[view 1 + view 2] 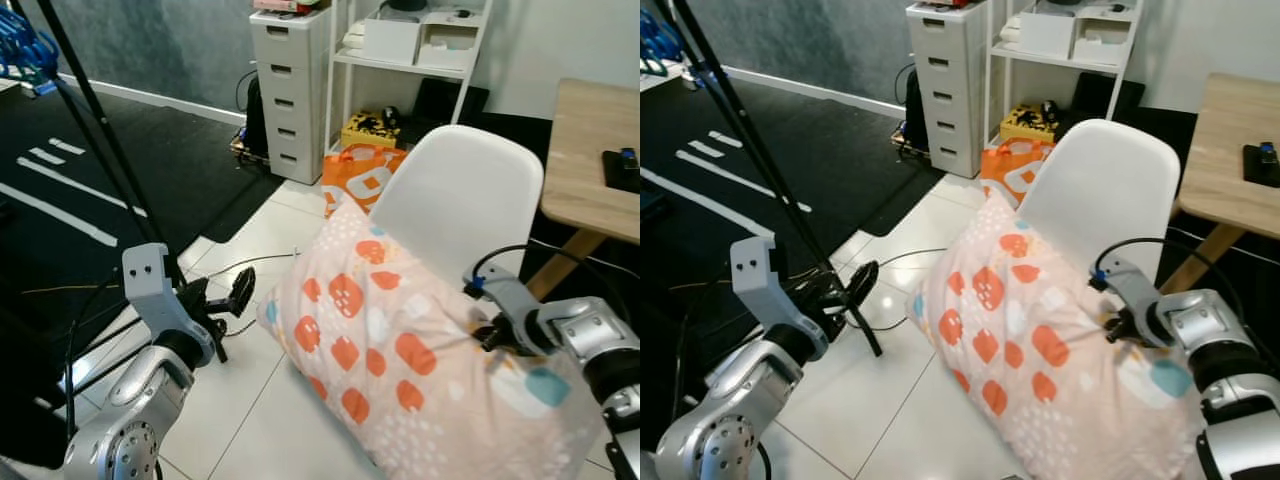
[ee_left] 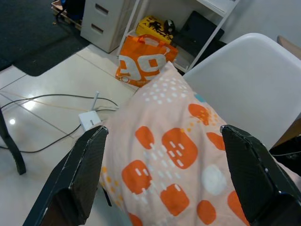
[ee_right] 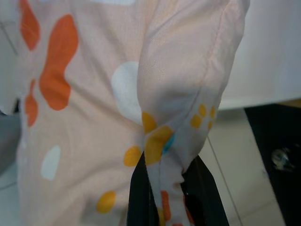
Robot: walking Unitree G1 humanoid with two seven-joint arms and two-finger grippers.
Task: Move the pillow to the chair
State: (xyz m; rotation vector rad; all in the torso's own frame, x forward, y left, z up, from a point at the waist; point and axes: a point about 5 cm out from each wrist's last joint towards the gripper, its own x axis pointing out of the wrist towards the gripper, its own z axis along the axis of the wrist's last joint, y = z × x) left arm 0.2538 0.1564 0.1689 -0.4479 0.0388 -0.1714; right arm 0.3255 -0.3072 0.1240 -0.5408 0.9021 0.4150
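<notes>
The pillow (image 1: 400, 350), pink with orange blotches, lies propped against the white chair (image 1: 460, 195), its upper corner resting on the backrest. The right gripper (image 3: 164, 188) has its jaws clamped on a bunched fold of the pillow's fabric, right at the edge nearest the chair. Over on the other side, the left gripper (image 2: 164, 174) hangs off the pillow's corner with jaws wide apart, touching nothing. An orange bag (image 1: 360, 175) sits on the tiled floor (image 1: 250, 400) behind the chair, beside the white drawers (image 1: 290, 90). A wooden worktop (image 1: 590, 150) stands to the right.
</notes>
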